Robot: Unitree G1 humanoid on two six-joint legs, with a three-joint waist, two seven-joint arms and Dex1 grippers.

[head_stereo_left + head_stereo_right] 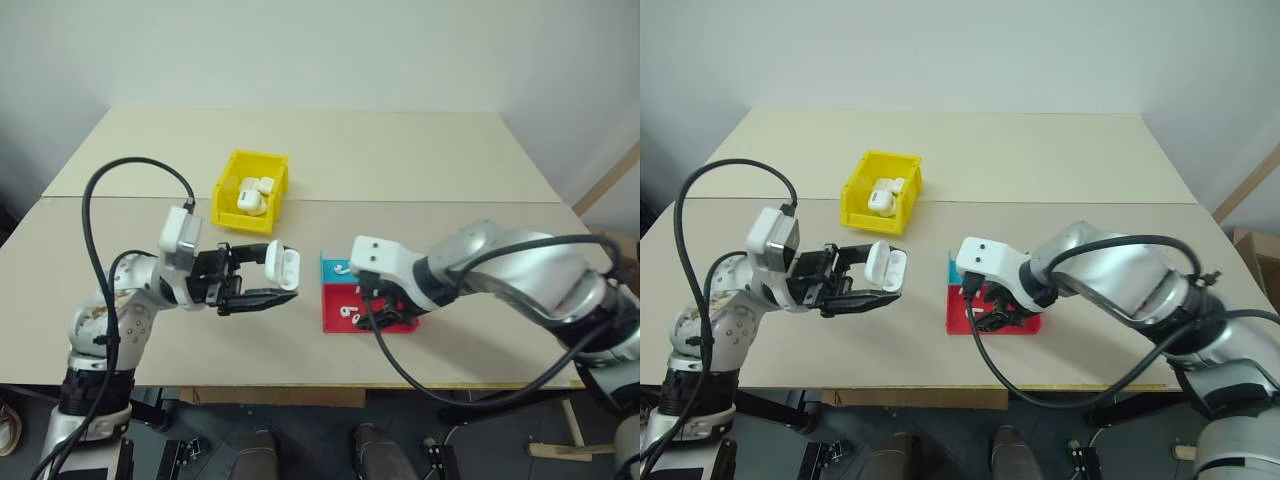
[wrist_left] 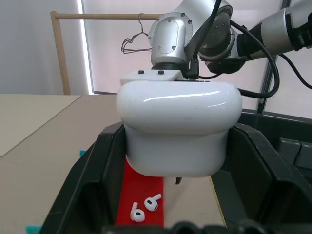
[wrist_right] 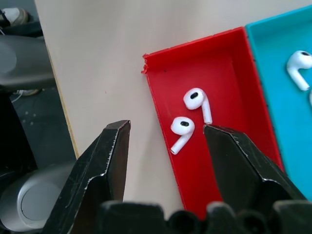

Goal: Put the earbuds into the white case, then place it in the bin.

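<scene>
Nothing is finished yet, as far as I can judge: two earbuds are lying loose in the red half of the small tray, and the white case is sitting pinched in the left gripper, held up above the bench with its lid open. The yellow bin, further back, is already holding a few other white cases. Still to come: picking up the earbuds, seating them, and dropping the case in the bin. The left arm is reaching level, pointing toward the right arm. The right gripper is angling steeply down over the tray's red half, fingers spread on either side of the earbuds, not touching them.
</scene>
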